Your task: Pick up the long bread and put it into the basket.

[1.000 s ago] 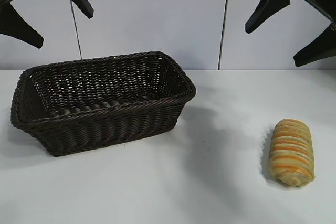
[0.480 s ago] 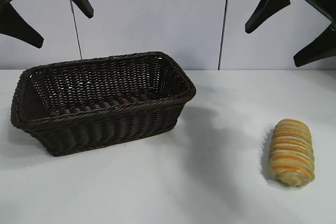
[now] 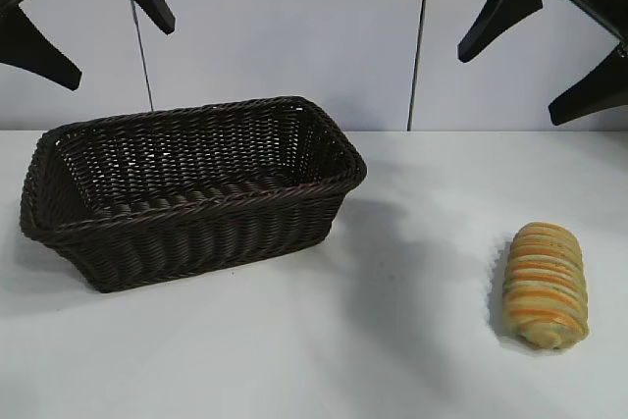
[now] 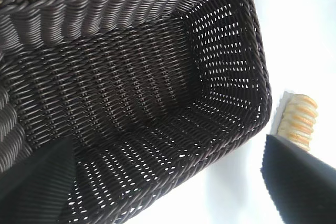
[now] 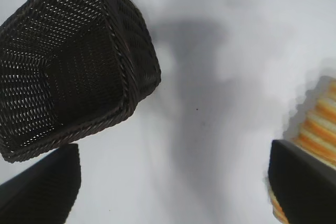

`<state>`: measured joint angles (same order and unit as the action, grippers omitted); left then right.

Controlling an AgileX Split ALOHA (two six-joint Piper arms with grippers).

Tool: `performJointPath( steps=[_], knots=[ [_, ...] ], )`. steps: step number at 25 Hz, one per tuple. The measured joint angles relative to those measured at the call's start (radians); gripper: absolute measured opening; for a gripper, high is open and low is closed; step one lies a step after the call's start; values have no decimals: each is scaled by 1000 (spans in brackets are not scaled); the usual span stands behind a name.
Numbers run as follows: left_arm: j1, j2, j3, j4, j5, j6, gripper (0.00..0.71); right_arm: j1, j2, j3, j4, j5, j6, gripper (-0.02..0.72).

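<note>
The oblong golden-tan long bread with orange and pale stripes is being left lying on the white table, well apart from the dark brown woven wicker basket. The left gripper and right gripper are being held high, jaws spread wide, nothing gripped.

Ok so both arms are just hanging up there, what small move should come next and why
Probably lower the right gripper toward the long bread. Its jaws are open, it hangs high above the table, and the bread lies untouched on that side, well apart from the basket. The left gripper sits over the basket.
</note>
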<state>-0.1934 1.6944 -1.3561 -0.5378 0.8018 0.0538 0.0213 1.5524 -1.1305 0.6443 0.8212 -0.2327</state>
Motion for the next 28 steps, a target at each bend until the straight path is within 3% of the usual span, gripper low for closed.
performJointPath(
  steps=[4,9,12,28],
  knots=[
    [5,0,0,35,2,-5,695,0,0,0,0,-1,0,695],
    [23,0,13,265,56,-154,695,0,0,0,0,-1,0,695],
    [25,5,64,338,50,-209,695,0,0,0,0,-1,0,695],
    [25,228,112,344,-46,-212,695,0,0,0,0,2,0,695]
  ],
)
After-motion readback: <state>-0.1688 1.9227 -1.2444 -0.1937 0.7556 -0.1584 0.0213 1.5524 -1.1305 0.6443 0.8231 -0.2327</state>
